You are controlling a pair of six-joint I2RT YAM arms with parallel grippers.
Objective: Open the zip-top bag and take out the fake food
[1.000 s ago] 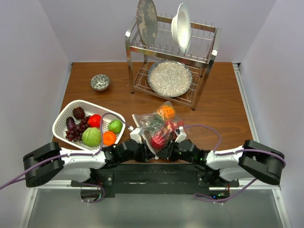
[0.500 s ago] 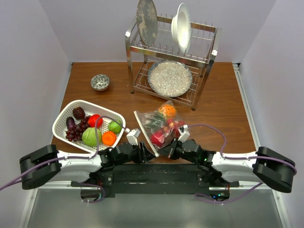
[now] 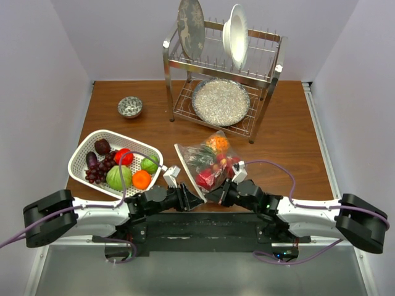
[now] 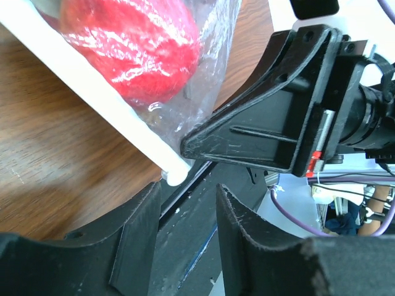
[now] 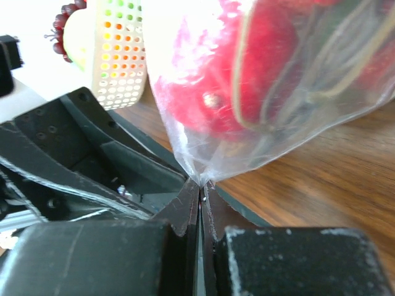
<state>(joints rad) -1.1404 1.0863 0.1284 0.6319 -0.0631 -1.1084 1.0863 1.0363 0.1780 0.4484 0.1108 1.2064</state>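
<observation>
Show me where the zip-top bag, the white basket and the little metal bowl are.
zip-top bag (image 3: 208,161), top external view, middle of the clear pouch.
white basket (image 3: 81,149), top external view, on its left rim.
small bowl (image 3: 129,106), top external view, centre of the bowl.

**Black joints, white shells, purple leads**

The left arm (image 3: 99,208) and right arm (image 3: 308,209) both have white shells over their long links. Bulky black housings cover the joints in the lower corners of the top view. A purple cable (image 3: 268,163) runs along each arm, and white camera blocks (image 3: 171,174) cap the wrists. The left gripper (image 4: 188,194) has matte black fingers (image 4: 139,228) with rough-edged pads. The right gripper (image 5: 199,198) matches it, and its grooved triangular body carries a small red tab (image 4: 315,161).
</observation>
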